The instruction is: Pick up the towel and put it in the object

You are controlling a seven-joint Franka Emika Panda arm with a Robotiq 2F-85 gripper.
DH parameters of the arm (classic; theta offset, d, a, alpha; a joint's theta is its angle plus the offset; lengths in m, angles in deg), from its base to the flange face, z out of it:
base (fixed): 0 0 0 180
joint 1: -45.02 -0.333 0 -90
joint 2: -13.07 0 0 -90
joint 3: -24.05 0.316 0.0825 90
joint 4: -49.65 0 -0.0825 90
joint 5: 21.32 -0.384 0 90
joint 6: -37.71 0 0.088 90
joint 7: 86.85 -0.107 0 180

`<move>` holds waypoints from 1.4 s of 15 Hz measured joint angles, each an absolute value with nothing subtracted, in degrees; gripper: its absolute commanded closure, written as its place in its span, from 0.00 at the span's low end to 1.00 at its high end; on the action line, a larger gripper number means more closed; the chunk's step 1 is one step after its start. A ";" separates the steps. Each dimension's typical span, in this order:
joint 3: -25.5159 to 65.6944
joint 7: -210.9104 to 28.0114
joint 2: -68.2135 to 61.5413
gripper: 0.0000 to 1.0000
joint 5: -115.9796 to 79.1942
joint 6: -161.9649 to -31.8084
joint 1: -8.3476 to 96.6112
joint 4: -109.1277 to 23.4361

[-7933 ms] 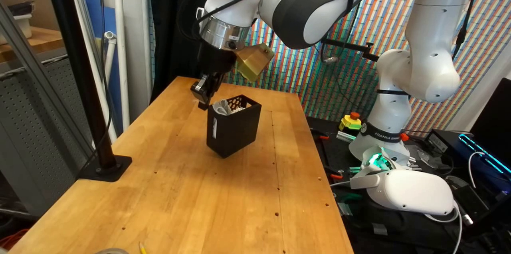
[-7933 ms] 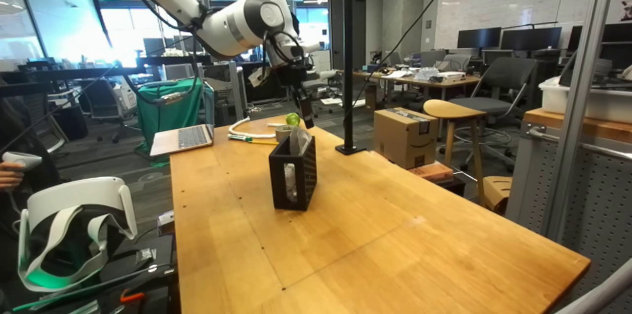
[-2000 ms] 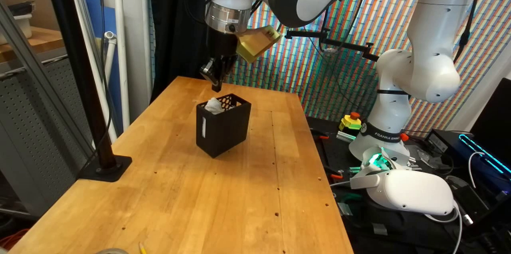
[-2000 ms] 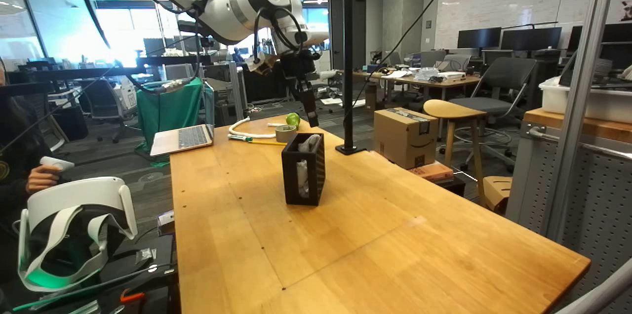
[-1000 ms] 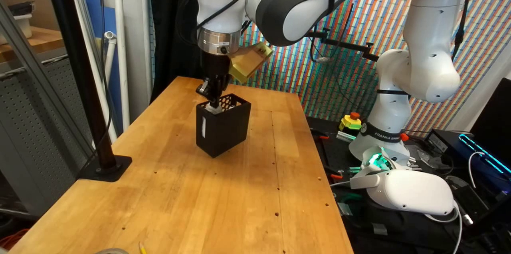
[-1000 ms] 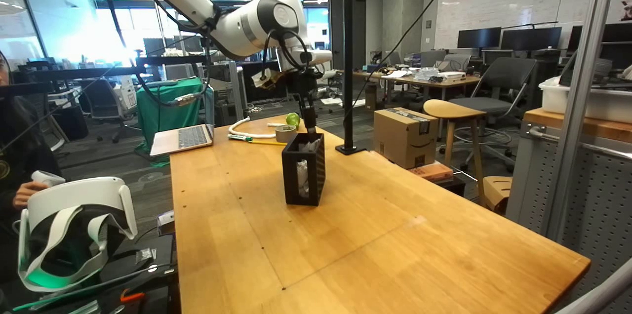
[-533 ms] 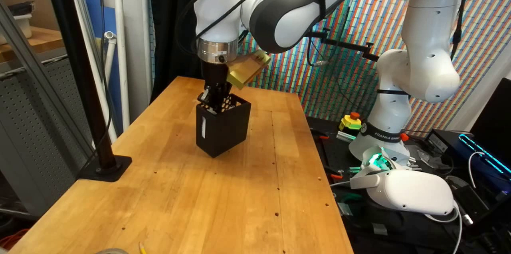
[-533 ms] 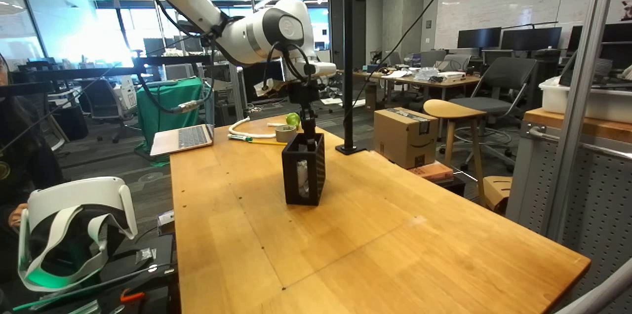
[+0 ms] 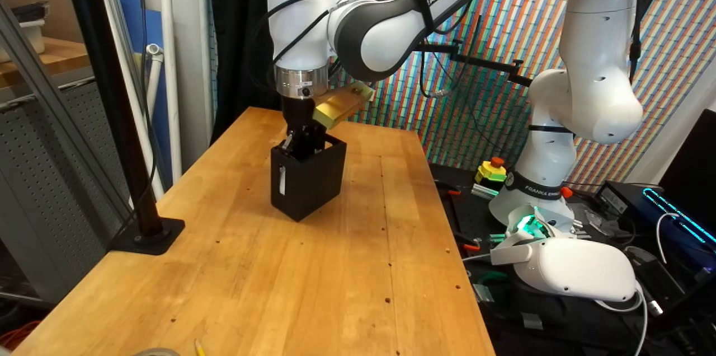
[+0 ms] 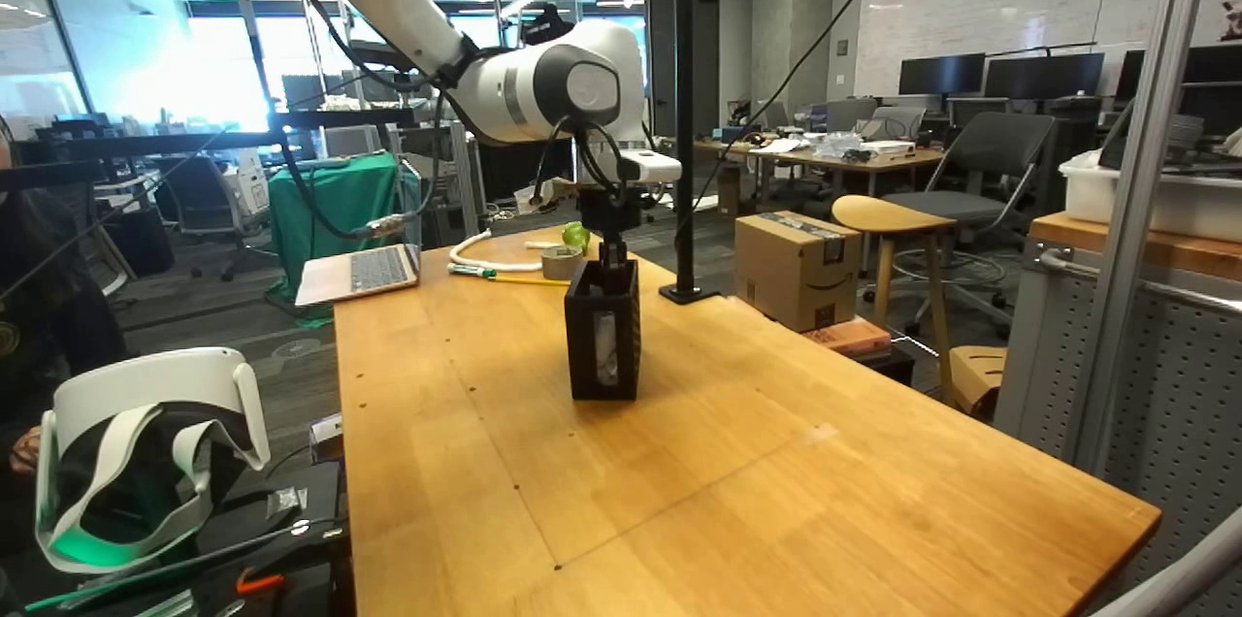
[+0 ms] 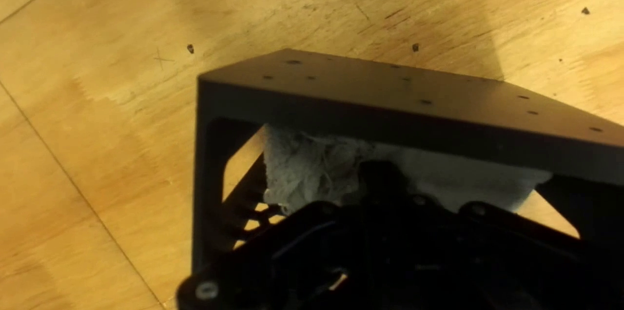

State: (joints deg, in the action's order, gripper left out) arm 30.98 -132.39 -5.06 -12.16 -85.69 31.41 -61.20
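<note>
The towel (image 11: 302, 173), white and crumpled, lies inside the black open-topped box (image 9: 307, 185), the object of the task. In an exterior view a strip of the towel (image 10: 605, 350) shows through the slot in the box's narrow side. My gripper (image 11: 382, 173) points down into the box, its fingers pressed together and the tips against the towel. No cloth is visible pinched between them. The box (image 10: 580, 336) stands upright on the table, and its walls hide the fingertips in both exterior views.
A black post (image 10: 685, 161) on a flat base rises at the table's edge. Further along the wooden table (image 10: 737, 462) are a laptop (image 10: 374, 273), a tape roll (image 10: 561, 262), a green ball (image 10: 575, 235) and a white cable (image 10: 468, 248). A white headset (image 9: 582, 269) sits beside the table.
My shut gripper has come down from above the box into its opening. The towel, which bulged up at the rim, now sits lower inside. The box has shifted slightly.
</note>
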 measured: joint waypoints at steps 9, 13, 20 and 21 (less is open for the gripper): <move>30.29 -125.54 -7.15 0.98 -17.75 -93.17 32.89 -61.65; 30.22 -124.35 -7.13 0.98 -17.97 -93.50 32.88 -61.66; 28.57 -128.44 -4.38 0.98 -6.32 -96.90 28.59 -64.22; 28.45 -130.32 -2.97 0.99 -3.26 -97.23 27.59 -65.23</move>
State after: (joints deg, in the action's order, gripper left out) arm 28.45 -130.32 -2.97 -3.26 -97.23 27.59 -65.23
